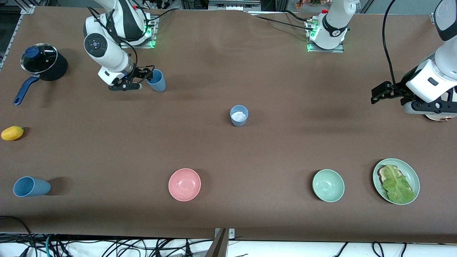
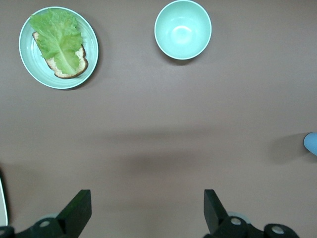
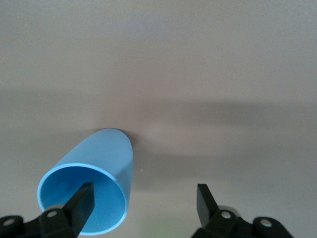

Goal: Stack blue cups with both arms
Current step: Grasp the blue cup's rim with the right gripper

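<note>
A light blue cup [image 1: 157, 81] stands near the right arm's base, with its mouth toward my right gripper [image 1: 144, 79]. In the right wrist view the right gripper [image 3: 143, 192] is open. Both fingers are still above the cup [image 3: 101, 163]. A grey-blue cup [image 1: 239, 115] with white bits inside stands upright mid-table. A third blue cup [image 1: 31, 186] stands upright at the right arm's end, near the front camera. My left gripper [image 1: 377, 95] is open and empty over bare table at the left arm's end [image 2: 146, 201].
A pink bowl [image 1: 184, 184], a pale green bowl [image 1: 328, 185] and a green plate [image 1: 410, 171] with lettuce on bread lie nearest the front camera. A lidded black pot [image 1: 42, 61] with a blue handle and a lemon [image 1: 12, 133] are at the right arm's end.
</note>
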{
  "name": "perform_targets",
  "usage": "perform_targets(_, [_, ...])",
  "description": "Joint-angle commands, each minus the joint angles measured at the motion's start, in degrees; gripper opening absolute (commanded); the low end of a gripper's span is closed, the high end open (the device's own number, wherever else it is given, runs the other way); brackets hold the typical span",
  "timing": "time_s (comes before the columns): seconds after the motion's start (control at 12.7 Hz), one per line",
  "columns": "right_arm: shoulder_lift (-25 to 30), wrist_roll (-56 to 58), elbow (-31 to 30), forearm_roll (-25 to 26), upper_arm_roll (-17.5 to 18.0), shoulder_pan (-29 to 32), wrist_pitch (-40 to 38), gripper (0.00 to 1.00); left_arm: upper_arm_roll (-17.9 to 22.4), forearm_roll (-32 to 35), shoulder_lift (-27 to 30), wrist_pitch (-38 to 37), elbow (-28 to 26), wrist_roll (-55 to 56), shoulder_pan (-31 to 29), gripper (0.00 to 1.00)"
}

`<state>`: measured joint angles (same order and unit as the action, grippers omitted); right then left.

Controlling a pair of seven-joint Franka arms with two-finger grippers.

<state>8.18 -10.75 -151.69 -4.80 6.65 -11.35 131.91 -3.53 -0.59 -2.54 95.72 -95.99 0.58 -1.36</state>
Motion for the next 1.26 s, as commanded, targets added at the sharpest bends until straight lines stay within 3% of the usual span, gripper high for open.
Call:
perform_targets(0.0, [0.96, -0.5, -2.21, -1.26, 0.73, 0.19, 2.56, 0.87, 0.19, -0.99, 0.08, -0.97, 0.71, -1.01, 0.04, 1.0])
perform_targets(0.32, [-0.53, -5.94, -2.12, -1.26, 4.77, 0.19, 4.93, 0.75, 0.19, -0.99, 0.08, -1.06, 0.71, -1.01, -0.05, 1.0])
perform_targets(0.63, [-0.54, -6.22, -2.12, -1.26, 5.13, 0.19, 5.11, 0.63, 0.19, -0.99, 0.08, -1.15, 0.71, -1.01, -0.05, 1.0])
perform_targets(0.79, [-0.54, -6.13, -2.12, -1.26, 5.13, 0.19, 5.11, 0.52, 0.19, -0.99, 0.08, -1.24, 0.71, -1.01, -0.05, 1.0])
perform_targets(1.19, [-0.1, -5.95, -1.94, -1.35, 4.6, 0.28, 4.94, 0.11, 0.19, -0.99, 0.08, -1.24, 0.71, -1.01, -0.05, 1.0])
